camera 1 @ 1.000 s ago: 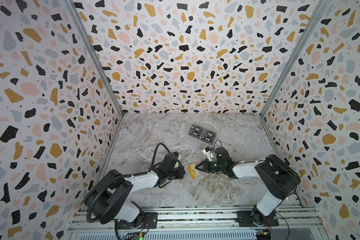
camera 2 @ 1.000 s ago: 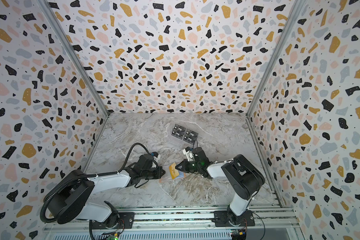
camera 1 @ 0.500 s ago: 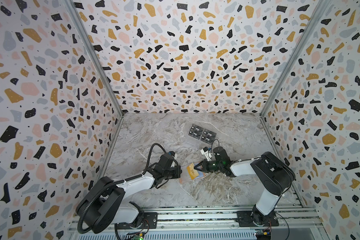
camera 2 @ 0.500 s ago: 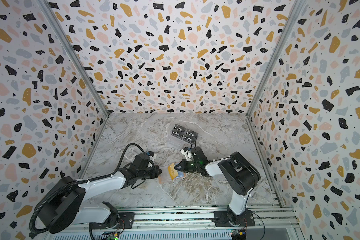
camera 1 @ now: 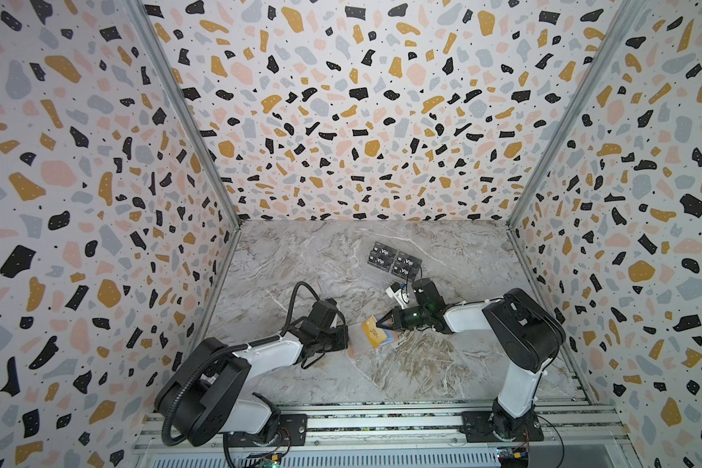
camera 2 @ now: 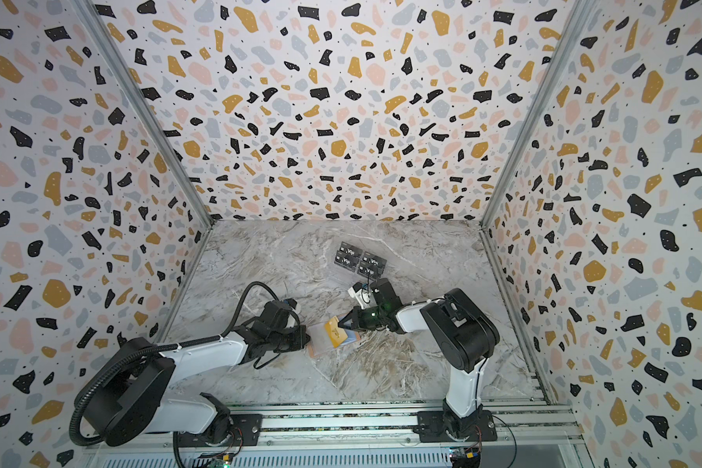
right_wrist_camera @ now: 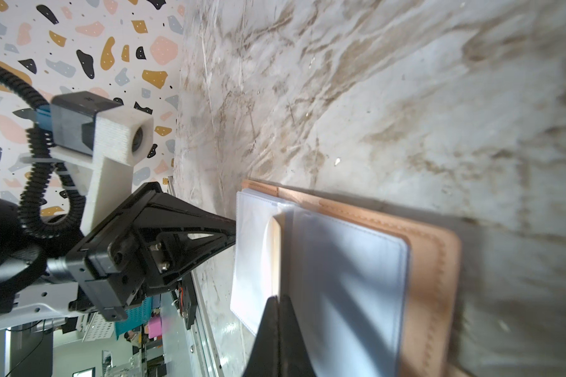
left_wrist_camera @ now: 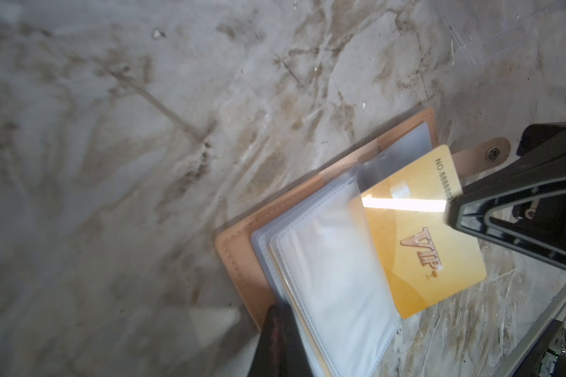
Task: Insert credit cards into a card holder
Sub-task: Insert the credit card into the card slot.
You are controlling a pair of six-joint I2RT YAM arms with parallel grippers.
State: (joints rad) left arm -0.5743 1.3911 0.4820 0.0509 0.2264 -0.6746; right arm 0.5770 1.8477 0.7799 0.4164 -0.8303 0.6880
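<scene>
The pink card holder [camera 1: 355, 349] [camera 2: 317, 347] lies open on the marble table, its clear sleeves [left_wrist_camera: 334, 277] fanned up. My right gripper [camera 1: 381, 324] [camera 2: 343, 323] is shut on one edge of a gold credit card [left_wrist_camera: 415, 248]. The card's far edge sits among the sleeves. In the right wrist view the card [right_wrist_camera: 275, 248] shows edge-on, running from my right gripper [right_wrist_camera: 277, 298] into the sleeves [right_wrist_camera: 350, 261]. My left gripper [camera 1: 346, 339] [left_wrist_camera: 280, 308] is shut at the holder's opposite edge, pinching the sleeves' edge there. No other gold cards show.
Several black Vip cards [camera 1: 394, 261] [camera 2: 359, 261] sit on a clear acrylic stand [left_wrist_camera: 490, 39] behind the right gripper. Terrazzo walls close in three sides. An aluminium rail [camera 1: 381, 421] with both arm bases runs along the front.
My left arm's elbow has swung out and sunk lower while its gripper stays at the holder's edge. My right gripper with the gold card has shifted slightly toward the sleeves.
</scene>
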